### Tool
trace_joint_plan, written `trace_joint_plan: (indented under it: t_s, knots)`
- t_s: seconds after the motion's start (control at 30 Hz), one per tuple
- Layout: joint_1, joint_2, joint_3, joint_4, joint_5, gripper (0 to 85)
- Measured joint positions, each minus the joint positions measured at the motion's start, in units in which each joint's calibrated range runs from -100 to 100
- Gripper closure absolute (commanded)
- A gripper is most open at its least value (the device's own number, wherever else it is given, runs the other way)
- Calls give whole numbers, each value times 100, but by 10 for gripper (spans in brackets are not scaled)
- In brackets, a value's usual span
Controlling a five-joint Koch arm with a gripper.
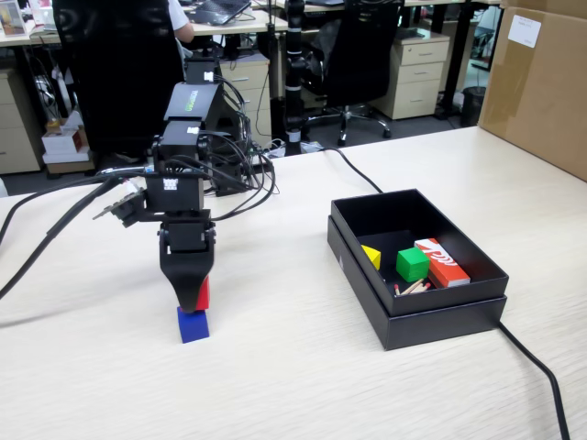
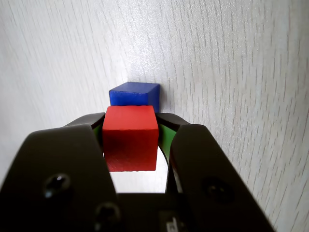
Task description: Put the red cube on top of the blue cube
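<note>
While you look for writing, white marks on the red-orange box [image 1: 442,261] show, as do green lettering and white marks on your arm and a white label on the cardboard box, all too small to read. Your gripper [image 1: 193,301] is clamped on the red cube [image 2: 130,139], one jaw on each side in the wrist view. That cube hangs just above the blue cube [image 1: 193,324], which sits on the pale wooden table [image 1: 293,376]; whether the two touch you cannot tell. Bare tabletop lies all around the blue cube, with the black tray [image 1: 431,316] well apart to the right in the fixed view. Inside the tray: a yellow piece [image 1: 371,257], a green cube [image 1: 412,264], the red-orange box, some thin sticks [image 1: 413,288].
</note>
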Motion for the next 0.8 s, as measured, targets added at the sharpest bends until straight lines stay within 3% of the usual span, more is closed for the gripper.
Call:
trace_joint_plan:
  t_s: [0.4,0.53,0.63,0.73,0.8]
  knots:
    - [-5,0,0,0,0,809]
    - [-10,0,-46,0,0,629]
    - [-10,13,-91,0,0,620]
    - [-15,13,-91,0,0,533]
    - [-15,13,-91,0,0,528]
